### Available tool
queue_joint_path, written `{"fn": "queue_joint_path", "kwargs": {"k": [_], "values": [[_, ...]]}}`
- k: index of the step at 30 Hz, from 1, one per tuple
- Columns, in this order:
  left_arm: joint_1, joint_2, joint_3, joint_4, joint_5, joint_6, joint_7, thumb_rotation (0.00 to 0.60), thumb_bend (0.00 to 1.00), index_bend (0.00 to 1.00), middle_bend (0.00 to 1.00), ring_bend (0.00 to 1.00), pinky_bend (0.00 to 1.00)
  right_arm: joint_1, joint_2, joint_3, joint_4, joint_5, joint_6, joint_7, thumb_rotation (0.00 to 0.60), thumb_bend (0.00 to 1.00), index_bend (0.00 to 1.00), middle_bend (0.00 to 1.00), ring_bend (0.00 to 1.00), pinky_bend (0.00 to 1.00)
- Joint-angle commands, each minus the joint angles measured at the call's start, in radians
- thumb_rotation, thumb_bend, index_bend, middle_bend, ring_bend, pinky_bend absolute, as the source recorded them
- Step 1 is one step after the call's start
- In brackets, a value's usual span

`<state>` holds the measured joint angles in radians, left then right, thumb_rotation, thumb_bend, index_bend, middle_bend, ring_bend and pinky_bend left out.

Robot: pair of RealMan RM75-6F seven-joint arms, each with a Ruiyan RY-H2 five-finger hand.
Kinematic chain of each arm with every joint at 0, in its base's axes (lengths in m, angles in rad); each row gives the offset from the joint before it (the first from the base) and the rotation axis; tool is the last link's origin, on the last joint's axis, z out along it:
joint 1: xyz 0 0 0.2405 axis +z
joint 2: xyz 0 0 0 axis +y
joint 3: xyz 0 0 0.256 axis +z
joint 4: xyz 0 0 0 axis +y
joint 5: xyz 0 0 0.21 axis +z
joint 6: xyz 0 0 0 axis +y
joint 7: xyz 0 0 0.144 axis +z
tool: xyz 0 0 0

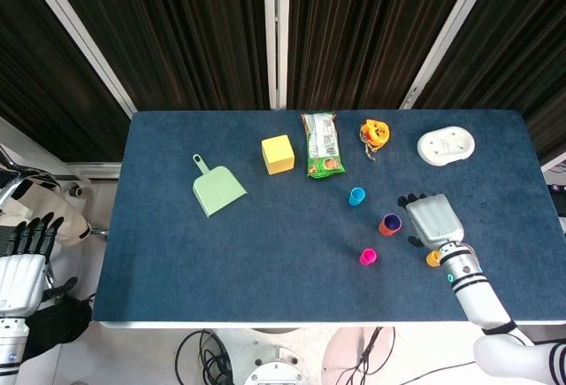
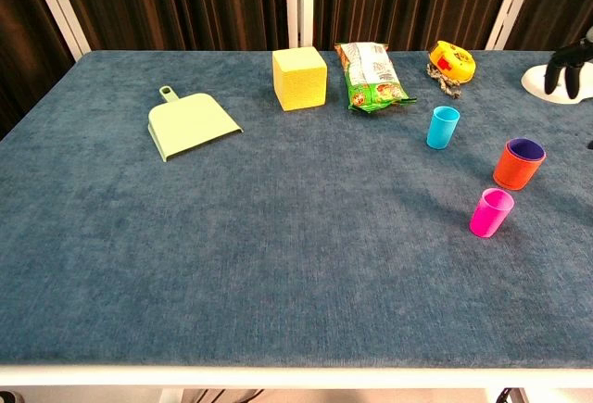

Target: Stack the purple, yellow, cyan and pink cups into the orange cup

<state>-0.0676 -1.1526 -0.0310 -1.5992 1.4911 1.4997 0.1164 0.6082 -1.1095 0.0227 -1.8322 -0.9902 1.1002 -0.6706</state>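
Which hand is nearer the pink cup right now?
The right hand. It hovers over the table just to the right of the pink cup, beyond the orange cup. The left hand is off the table's far left edge.

A green dustpan (image 2: 188,125), a yellow block (image 2: 299,78), a green snack bag (image 2: 372,75) and an orange-yellow toy (image 2: 452,60) line the table's (image 2: 232,264) far side, with a white dish (image 1: 446,146) at the row's end.
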Motion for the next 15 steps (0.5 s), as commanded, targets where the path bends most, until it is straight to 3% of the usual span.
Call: {"fn": "queue_joint_path", "kwargs": {"k": [1, 7, 15], "values": [[-0.002, -0.002, 0.001, 0.001, 0.001, -0.003, 0.001, 0.6, 0.06, 0.03, 0.0, 0.0, 0.0, -0.04, 0.105, -0.047, -0.061, 0.018, -0.006, 0.007, 0.6, 0.03, 0.25, 0.33, 0.45, 0.6], [-0.003, -0.009, 0.004, 0.006, 0.004, -0.006, 0.007, 0.6, 0.06, 0.03, 0.0, 0.0, 0.0, -0.091, 0.16, -0.099, -0.059, 0.052, -0.025, 0.036, 0.6, 0.03, 0.17, 0.3, 0.47, 0.63], [-0.003, -0.01, 0.007, 0.003, 0.007, -0.007, 0.016, 0.6, 0.06, 0.03, 0.0, 0.0, 0.0, -0.148, 0.091, -0.12, 0.034, 0.001, -0.008, 0.085, 0.6, 0.03, 0.17, 0.3, 0.49, 0.63]]}}
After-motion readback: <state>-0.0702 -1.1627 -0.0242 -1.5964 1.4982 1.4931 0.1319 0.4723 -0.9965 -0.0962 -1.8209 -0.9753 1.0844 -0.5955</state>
